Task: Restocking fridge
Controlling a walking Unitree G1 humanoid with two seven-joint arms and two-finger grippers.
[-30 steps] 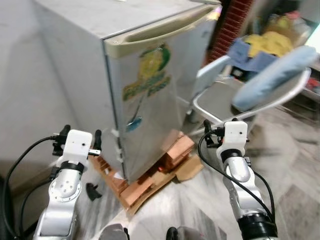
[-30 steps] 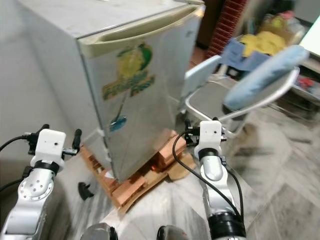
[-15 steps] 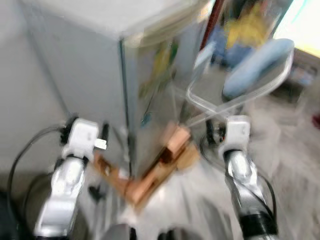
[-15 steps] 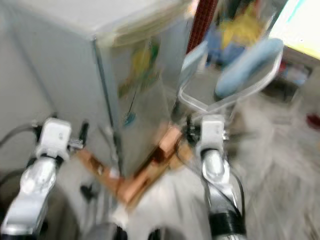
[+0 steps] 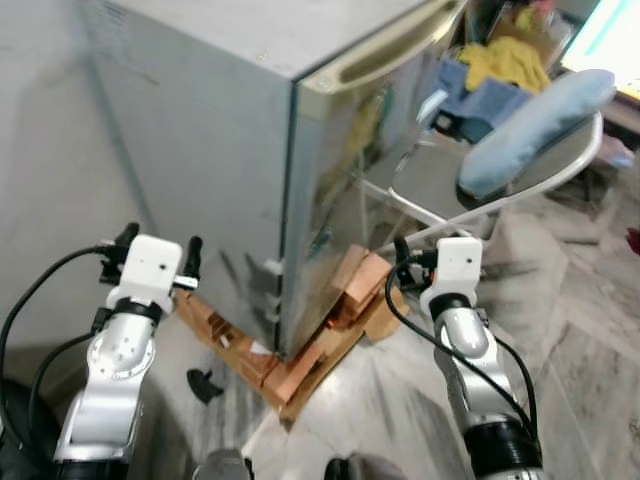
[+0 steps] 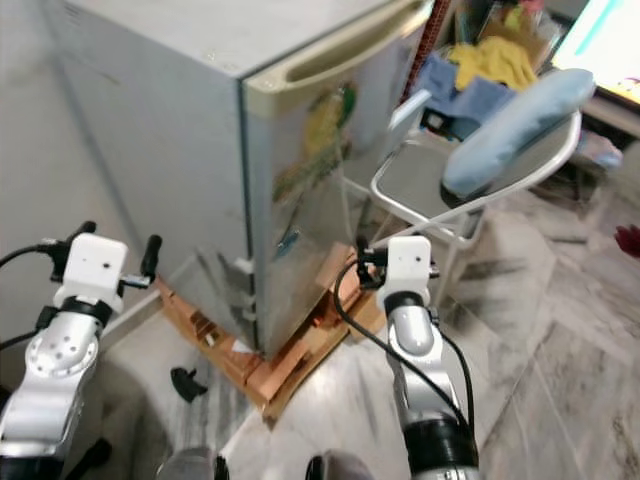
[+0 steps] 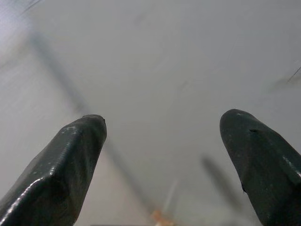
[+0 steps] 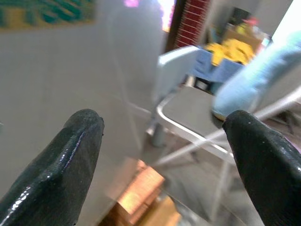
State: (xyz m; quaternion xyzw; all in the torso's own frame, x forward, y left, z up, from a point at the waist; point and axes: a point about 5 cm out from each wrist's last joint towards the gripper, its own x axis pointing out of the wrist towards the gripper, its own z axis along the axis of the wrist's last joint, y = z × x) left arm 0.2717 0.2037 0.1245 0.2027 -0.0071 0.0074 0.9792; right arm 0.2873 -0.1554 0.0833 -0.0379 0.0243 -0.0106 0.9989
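A small silver fridge [image 5: 215, 160] stands with its door [image 5: 350, 170] closed; the door carries a yellow and green sticker [image 6: 318, 140]. I face its front left corner. My left gripper [image 5: 160, 243] is raised by the fridge's plain side wall, open and holding nothing; in the left wrist view the left gripper [image 7: 162, 127] points at that grey wall. My right gripper [image 5: 428, 256] is raised to the right of the door, low down, also open and holding nothing. In the right wrist view the right gripper [image 8: 162, 125] looks past the door towards a chair.
The fridge rests on orange bricks [image 5: 325, 335] and cardboard. A metal folding chair [image 5: 450, 185] with a blue cushion [image 5: 535, 130] stands right of the door, with yellow and blue clothes [image 5: 495, 75] behind it. A small black object [image 5: 205, 383] lies on the marble floor. A grey wall [image 5: 40, 150] is on the left.
The whole picture has shifted with blur, so the camera moved; more of the fridge's side wall shows now. Both arms keep the same raised pose with open fingers.
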